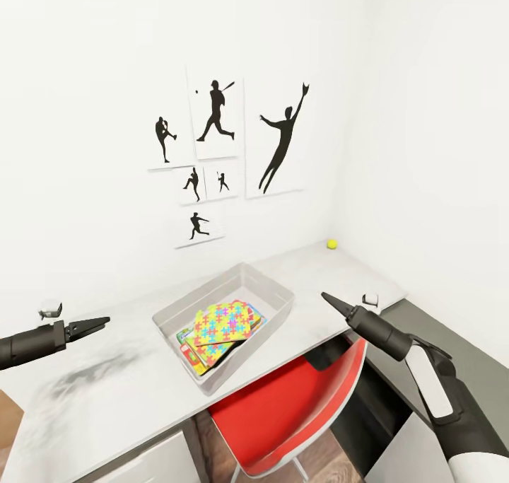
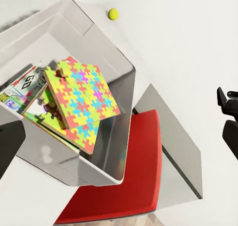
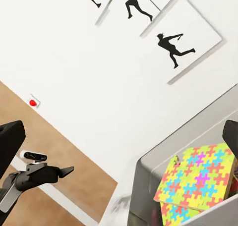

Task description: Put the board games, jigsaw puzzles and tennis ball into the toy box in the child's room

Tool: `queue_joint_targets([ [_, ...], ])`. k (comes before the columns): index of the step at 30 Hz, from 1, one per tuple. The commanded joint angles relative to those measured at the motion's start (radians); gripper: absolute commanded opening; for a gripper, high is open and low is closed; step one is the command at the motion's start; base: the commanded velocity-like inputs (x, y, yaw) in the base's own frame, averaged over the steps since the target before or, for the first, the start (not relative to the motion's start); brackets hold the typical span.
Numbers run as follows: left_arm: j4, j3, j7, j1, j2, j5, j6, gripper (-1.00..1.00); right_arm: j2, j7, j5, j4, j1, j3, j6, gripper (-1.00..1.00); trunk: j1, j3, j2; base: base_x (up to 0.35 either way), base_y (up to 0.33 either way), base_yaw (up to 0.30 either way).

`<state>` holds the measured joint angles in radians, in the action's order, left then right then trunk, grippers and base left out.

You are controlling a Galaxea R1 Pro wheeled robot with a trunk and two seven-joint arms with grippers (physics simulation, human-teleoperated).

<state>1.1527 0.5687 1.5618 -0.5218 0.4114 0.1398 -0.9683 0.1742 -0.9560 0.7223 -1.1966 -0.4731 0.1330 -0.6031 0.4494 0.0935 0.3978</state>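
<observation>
Both pincers hang empty over the bench (image 1: 332,285). Our right pincer (image 1: 331,300) looks wide open, holding nothing, just off the near right corner of the toy box (image 1: 279,292). Our left pincer (image 1: 95,323) also looks wide open and bare, well to the box's left.

From the right pincer outward, the tennis ball (image 1: 331,244) sits alone near the far right corner of the bench, close to the wall and apart from the box. We judge it the one toy left to fetch, so the step in hand is a reach of the right arm. To do it well we should:

- keep the jaws open coming down, since they look open now;
- descend straight over the ball, because a sideways nudge would likely roll it toward the wall or off the edge;
- close on its middle, lift clear of the box's wall, and let go low inside.

By count: one ball on the bench; one box. Inside it, one jigsaw puzzle (image 1: 225,325) lies plainly on top, a second seems to peek out beneath, and printed board games (image 2: 22,89) lie underneath, their number hidden. Below the bench stands one red chair (image 1: 283,405); six baseball posters (image 1: 215,119) hang on the wall.
</observation>
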Motion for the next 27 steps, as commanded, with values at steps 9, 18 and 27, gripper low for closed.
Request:
queue_joint_targets([
  [9, 0.002, 0.000, 0.009, -0.001, 0.000, 0.011, -0.010, 1.00, 0.000, -0.001, 0.006, 0.006, -0.001, 0.001, -0.006, 1.00, 0.001, 0.000, 0.002, 0.000, -0.135, -0.020],
  [18, 0.002, 0.001, 0.009, -0.001, 0.000, 0.011, -0.009, 1.00, 0.001, -0.001, 0.006, 0.009, -0.001, 0.002, -0.006, 1.00, 0.001, -0.012, 0.002, 0.000, -0.291, -0.154],
  [27, 0.002, 0.002, 0.009, -0.001, 0.000, 0.011, -0.009, 1.00, 0.001, 0.001, 0.006, 0.009, -0.001, 0.002, -0.006, 1.00, 0.001, -0.025, 0.002, 0.058, -0.239, -0.181],
])
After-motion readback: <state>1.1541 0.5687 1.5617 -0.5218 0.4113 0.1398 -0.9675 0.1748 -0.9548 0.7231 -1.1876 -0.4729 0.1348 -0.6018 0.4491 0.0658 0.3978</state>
